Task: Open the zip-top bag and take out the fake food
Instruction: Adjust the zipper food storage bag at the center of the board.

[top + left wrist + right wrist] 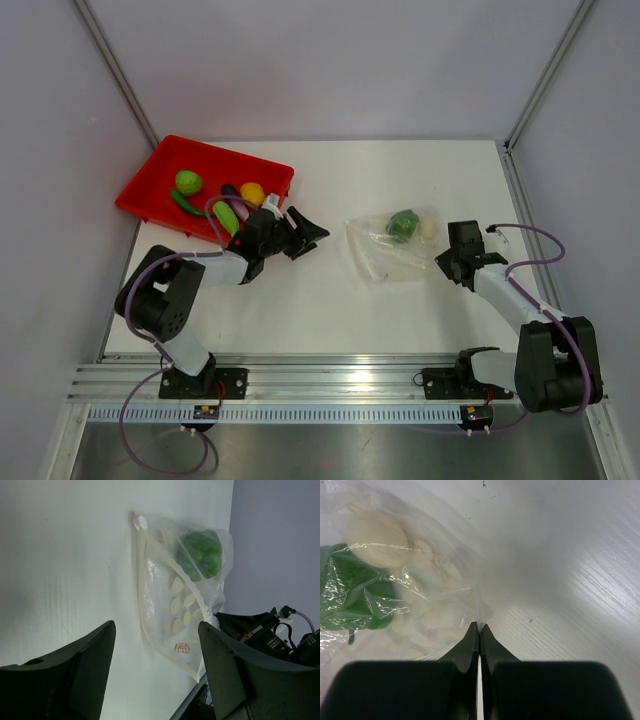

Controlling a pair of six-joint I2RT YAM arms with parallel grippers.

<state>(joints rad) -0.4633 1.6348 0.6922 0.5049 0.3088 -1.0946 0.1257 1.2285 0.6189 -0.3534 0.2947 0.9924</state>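
The clear zip-top bag (385, 255) lies on the white table right of centre, with a green piece of fake food (403, 224) and a pale piece (428, 226) inside. My right gripper (445, 262) is shut, pinching the bag's right edge; the right wrist view shows plastic (420, 605) caught at the tips of that gripper (479, 625), beside the green piece (350, 590). My left gripper (305, 232) hangs open and empty, left of the bag and apart from it. In the left wrist view this gripper (156, 625) faces the bag (160, 605) and its green piece (201, 554).
A red tray (160, 180) sits at the back left, holding a round green piece (188, 181), a yellow one (252, 192), a purple one (232, 193) and a long green one (226, 216). The left arm rests close to the tray's near edge. Grey walls enclose the table.
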